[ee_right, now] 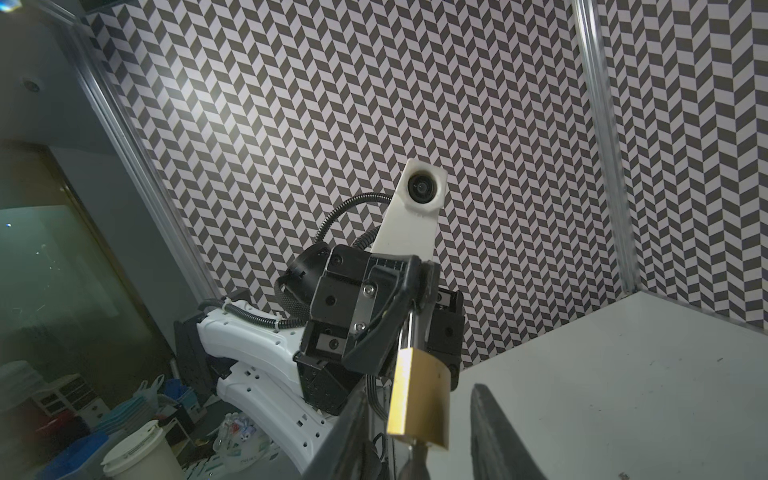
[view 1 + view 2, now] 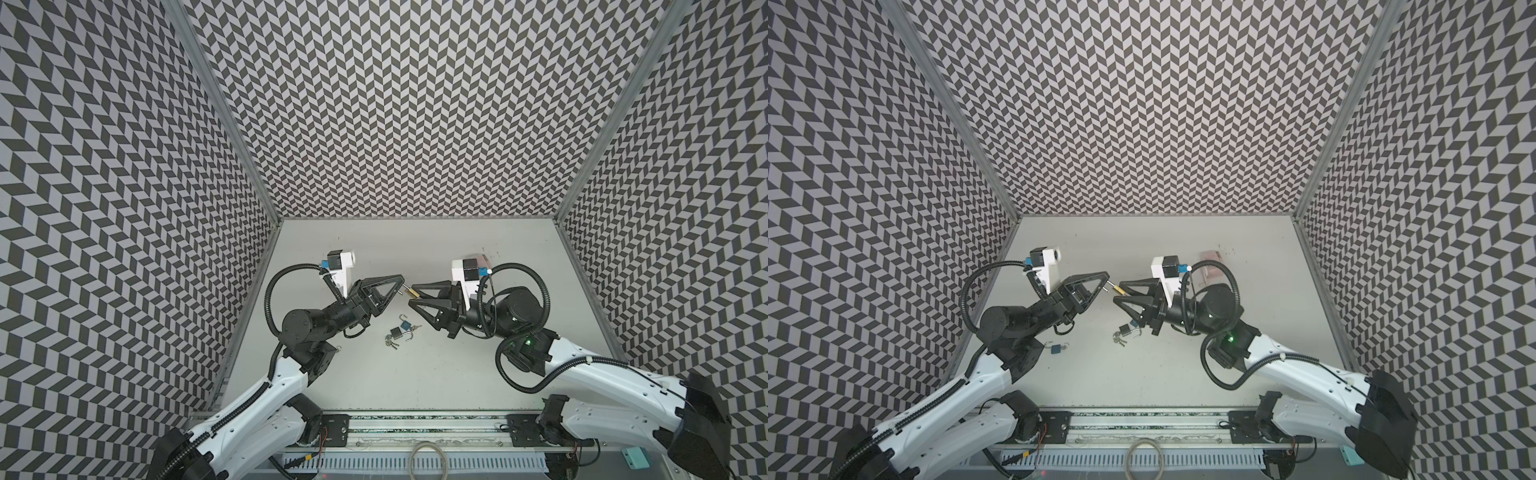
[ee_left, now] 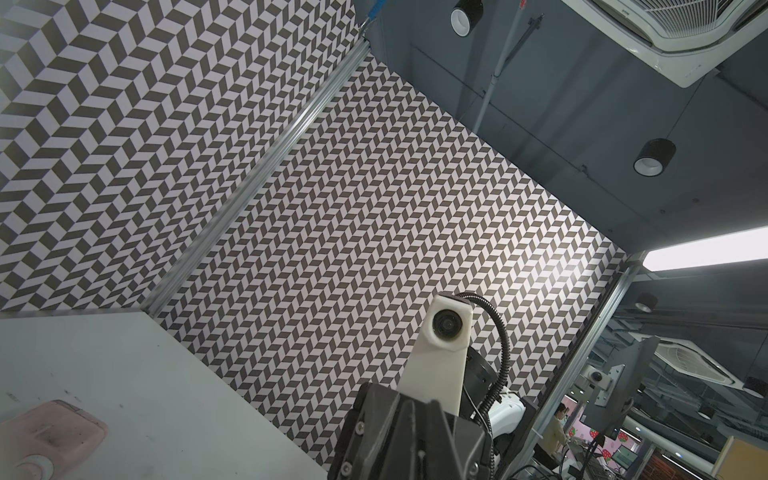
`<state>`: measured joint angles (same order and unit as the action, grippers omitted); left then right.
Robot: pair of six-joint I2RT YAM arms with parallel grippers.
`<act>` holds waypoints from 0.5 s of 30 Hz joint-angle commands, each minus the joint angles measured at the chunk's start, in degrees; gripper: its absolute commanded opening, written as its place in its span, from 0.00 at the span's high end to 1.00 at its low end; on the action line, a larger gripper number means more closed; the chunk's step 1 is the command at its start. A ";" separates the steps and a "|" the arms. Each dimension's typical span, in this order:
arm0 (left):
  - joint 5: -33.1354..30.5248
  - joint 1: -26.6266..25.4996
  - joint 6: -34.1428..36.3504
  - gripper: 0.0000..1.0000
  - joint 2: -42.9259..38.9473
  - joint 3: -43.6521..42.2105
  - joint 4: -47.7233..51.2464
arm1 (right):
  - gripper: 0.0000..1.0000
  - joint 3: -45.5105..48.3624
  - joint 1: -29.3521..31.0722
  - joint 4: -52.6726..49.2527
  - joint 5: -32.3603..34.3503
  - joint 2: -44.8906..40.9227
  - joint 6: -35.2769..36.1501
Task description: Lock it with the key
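Both arms are bent at the elbow and raised off the pale grey bench point(image 2: 457, 374). The forearms are swung inward so the grippers are pointed at each other over mid-bench, tips almost met. The left gripper point(image 1: 415, 286) is clenched on the silver shackle of the small brass padlock point(image 1: 419, 399). The body is held out clear of the bench, towards the right gripper point(image 2: 411, 296).

The right gripper's black fingers point(image 1: 492, 428) are set apart either side of the brass body. A gap is seen on one side, and nothing is gripped by them.

A dark stub is seen under the body, cut off by the frame edge; key or not cannot be told. The left wrist view is aimed up at the wall, so the padlock is not shown there. In both top views the padlock is seen between the two grippers' fingertips.

On the bench below the grippers, a dark grey padlock with open shackle point(image 2: 397, 332), a blue padlock point(image 2: 405, 323) and a small bunch of silver keys point(image 2: 392, 344) are left untouched.
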<state>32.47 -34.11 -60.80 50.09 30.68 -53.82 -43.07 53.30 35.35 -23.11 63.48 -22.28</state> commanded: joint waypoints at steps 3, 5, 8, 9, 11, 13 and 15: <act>0.84 -0.26 -1.67 1.00 0.12 0.82 -4.23 | 0.71 -1.75 0.49 1.81 1.59 0.30 0.96; 0.84 -0.25 -1.66 1.00 0.10 0.87 -4.13 | 0.73 -1.73 0.47 2.15 1.49 0.48 0.76; 0.75 -0.26 -1.63 1.00 0.13 0.89 -3.96 | 0.73 -1.77 0.58 2.61 1.23 0.50 0.46; 0.69 -0.26 -1.65 1.00 0.18 0.84 -3.98 | 0.72 -1.77 0.56 2.75 1.23 0.38 0.45; 0.75 -0.25 -1.64 1.00 0.27 0.87 -3.94 | 0.70 -1.84 0.56 2.75 1.14 0.33 0.43; 0.84 -0.26 -1.75 1.00 0.34 0.90 -4.04 | 0.69 -1.84 0.58 2.86 1.10 0.37 0.40; 0.84 -0.21 -1.69 1.00 0.35 0.88 -3.93 | 0.71 -1.76 0.53 3.14 0.90 0.37 0.25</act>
<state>32.64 -34.11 -61.45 50.46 30.68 -54.89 -43.57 53.52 35.22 -22.48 63.68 -22.00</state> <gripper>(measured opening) 0.048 0.290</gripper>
